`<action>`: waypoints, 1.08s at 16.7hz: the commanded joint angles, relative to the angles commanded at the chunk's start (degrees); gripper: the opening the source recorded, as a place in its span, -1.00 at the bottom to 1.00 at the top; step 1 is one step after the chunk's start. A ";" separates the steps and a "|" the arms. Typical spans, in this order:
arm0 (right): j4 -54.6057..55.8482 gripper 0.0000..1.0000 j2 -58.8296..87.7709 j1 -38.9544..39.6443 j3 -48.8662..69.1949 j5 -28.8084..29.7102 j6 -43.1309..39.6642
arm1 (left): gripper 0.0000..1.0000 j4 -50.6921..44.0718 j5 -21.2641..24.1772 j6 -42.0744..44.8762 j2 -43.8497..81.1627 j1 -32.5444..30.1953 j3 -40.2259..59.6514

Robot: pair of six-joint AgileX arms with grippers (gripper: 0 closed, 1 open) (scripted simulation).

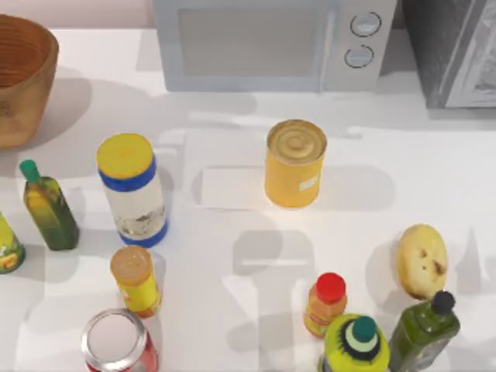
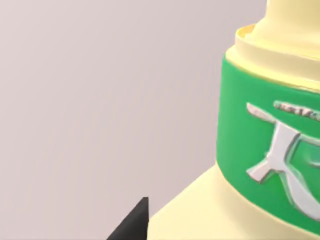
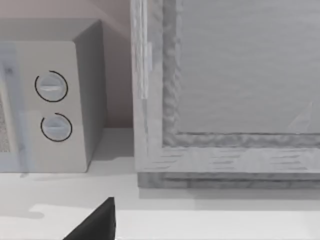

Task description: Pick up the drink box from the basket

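Clerk: Nearest item, one drink box (image 2: 260, 165): cream-yellow, smooth, green neck band, cut off at the frame edge in the left wrist view, close beside the dark tip of the left hand (image 2: 134, 225), with a plain pale backdrop behind it. Grip?

Checker: Cannot tell whether that hand is clenched or released. The same goes for the right hand (image 3: 97, 222), a dark tip before the grey cabinet (image 3: 225, 100).

Clerk: Large items on the table (image 1: 232, 248)?

Checker: One white microwave (image 1: 271, 43) with two round dials, top cut off. One basket (image 1: 23, 77), woven brown, round, at the far left corner, partly out of frame.

Clerk: Mid-size?

Checker: One clear jar (image 1: 133, 190) with a yellow lid and blue bands. One yellow tin (image 1: 294, 163) with a ribbed metal top. One potato (image 1: 421, 261), spotted.

Clerk: Small?

Checker: Two dark green bottles (image 1: 48, 205), the second (image 1: 425, 329) black-capped. One yellow-green bottle (image 1: 356, 345), cut off below. One red can (image 1: 118, 345). One orange-lidded bottle (image 1: 137, 280). One red-capped bottle (image 1: 325, 304). One yellow-green item (image 1: 8, 248) at the left edge, too cut off to name.
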 joint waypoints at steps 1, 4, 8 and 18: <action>0.00 1.00 0.00 0.00 0.00 0.00 0.00 | -1.00 0.14 -0.02 0.10 0.22 0.06 -0.16; 0.00 1.00 0.00 0.00 0.00 0.00 0.00 | -1.00 -0.47 -0.35 0.06 -1.60 -0.25 -1.46; 0.00 1.00 0.00 0.00 0.00 0.00 0.00 | -1.00 -3.81 -2.13 -0.23 -12.34 -1.83 -8.78; 0.00 1.00 0.00 0.00 0.00 0.00 0.00 | -1.00 -19.63 -10.68 -0.88 -67.77 -9.50 -44.62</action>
